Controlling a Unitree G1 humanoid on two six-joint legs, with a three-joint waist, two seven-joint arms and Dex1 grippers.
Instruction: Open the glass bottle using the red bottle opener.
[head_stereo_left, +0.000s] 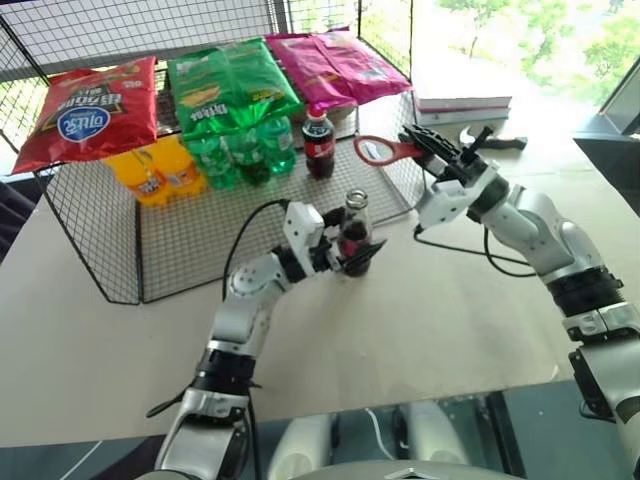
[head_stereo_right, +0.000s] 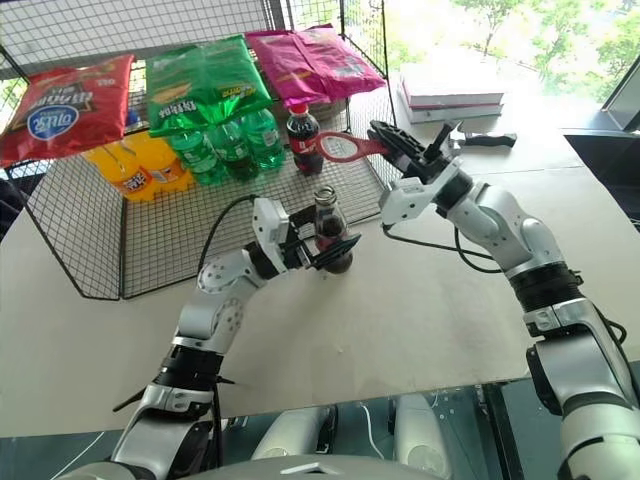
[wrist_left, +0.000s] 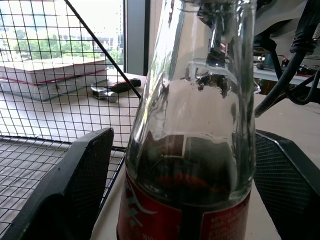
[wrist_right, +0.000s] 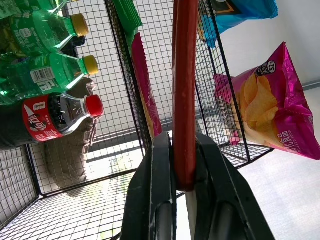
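bottle opener (head_stereo_left: 378, 151) clamped in right gripper (head_stereo_left: 418, 143), raised; left gripper (head_stereo_left: 352, 255) spread around uncapped-looking glass bottle (head_stereo_left: 354, 232) mid-desk (head_stereo_left: 450, 310).

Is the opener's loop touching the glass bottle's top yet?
Apart. In the left eye view the opener, clamped in the right hand, sits up beside the wire rack, with the rack's wire mesh between its loop and the glass bottle below.

Two silver-grey metal arms with black joint bands end in white wrist housings. A black cable loops along each forearm. The left hand (head_stereo_left: 358, 255) and right hand (head_stereo_left: 425, 143) carry black fingers with textured pads.
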